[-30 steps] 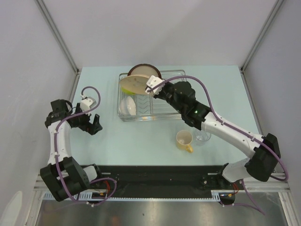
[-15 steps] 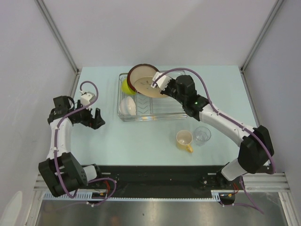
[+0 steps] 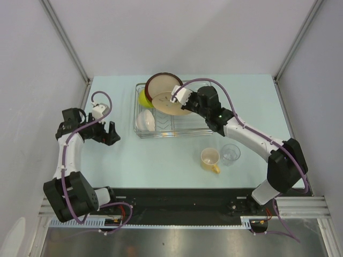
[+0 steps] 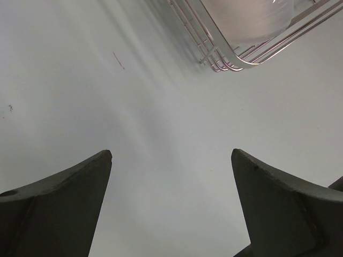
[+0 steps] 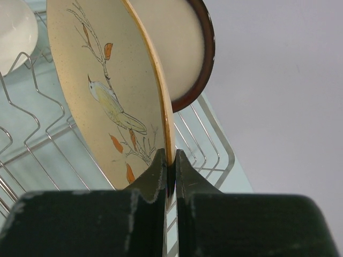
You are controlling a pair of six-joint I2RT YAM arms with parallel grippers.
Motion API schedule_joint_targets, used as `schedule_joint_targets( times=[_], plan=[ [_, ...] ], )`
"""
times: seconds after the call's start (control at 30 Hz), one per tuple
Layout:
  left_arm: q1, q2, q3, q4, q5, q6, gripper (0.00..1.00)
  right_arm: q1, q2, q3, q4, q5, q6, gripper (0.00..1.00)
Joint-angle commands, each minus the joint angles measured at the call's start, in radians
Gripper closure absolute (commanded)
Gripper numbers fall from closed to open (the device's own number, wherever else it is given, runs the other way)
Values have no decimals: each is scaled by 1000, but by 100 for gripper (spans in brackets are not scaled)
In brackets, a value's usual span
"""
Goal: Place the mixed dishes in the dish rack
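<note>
Fingers of the right claw (image 5: 170, 159) are pinching together on the rim of the beige plate with leafy pattern (image 5: 102, 85), holding it tilted above the dish rack (image 3: 177, 129), close beside the dark-red-rimmed beige plate (image 5: 185, 48) standing there. The left claw (image 4: 171, 160) is hovering with jaws spread apart over the counter (image 4: 80, 85), near the rack's corner, gripping nothing.

I saw that the dish rack (image 3: 182, 126) was of thin, shiny metal wire, and the table (image 4: 150, 118) looked smooth and matt. The beige plate with leafy pattern (image 5: 96, 80) had a speckled, rather matt glaze, while the dark-red-rimmed beige plate (image 5: 182, 48) had a glossy rim.
</note>
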Motion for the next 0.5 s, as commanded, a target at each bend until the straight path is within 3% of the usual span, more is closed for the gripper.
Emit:
schedule_joint_targets(
  times=[0.0,0.47],
  plan=[
    [-6,7,6,17,10,0,1,-12,-5,27,186,-39,2,100],
    [-4,7,26,8,6,5,0,-9,75,27,234,-111,29,100]
  ],
)
